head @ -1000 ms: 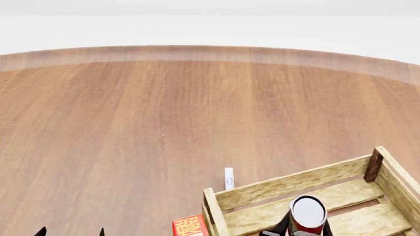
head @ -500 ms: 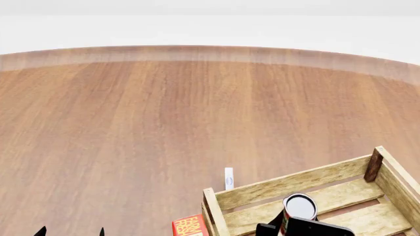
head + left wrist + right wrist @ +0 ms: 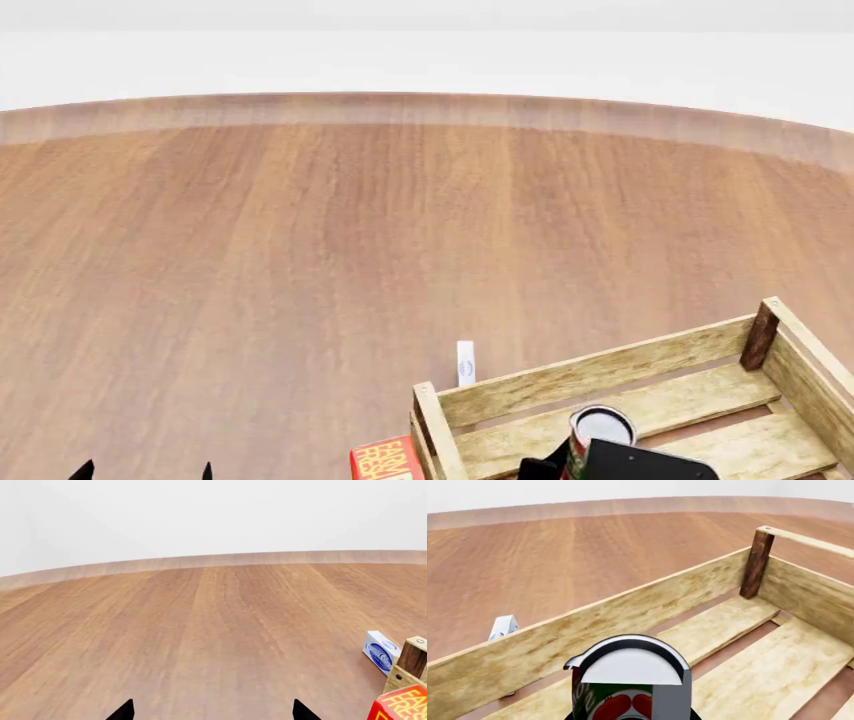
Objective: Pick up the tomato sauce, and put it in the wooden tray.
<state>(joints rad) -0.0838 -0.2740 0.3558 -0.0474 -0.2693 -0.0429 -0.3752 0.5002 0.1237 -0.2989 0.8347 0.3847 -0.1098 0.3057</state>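
The tomato sauce [image 3: 602,428], a small can with a silver top and a red-and-green tomato label, is low inside the wooden tray [image 3: 587,375] at the bottom right of the head view. My right gripper [image 3: 597,463] is shut on the can from the near side. In the right wrist view the can [image 3: 627,682] fills the space between the jaws, above the tray's slats [image 3: 774,665]. My left gripper [image 3: 213,711] is open and empty over bare table; only its black fingertips [image 3: 83,470] show in the head view.
A small white-and-blue box [image 3: 465,363] stands just outside the tray's far-left wall and shows in the left wrist view [image 3: 380,652]. A red box [image 3: 387,460] lies against the tray's left corner. The round wooden table [image 3: 334,230] stretches far ahead and to the left.
My right gripper has moved down and nearer with the can, so the can now sits lower inside the tray. The left gripper has not moved.
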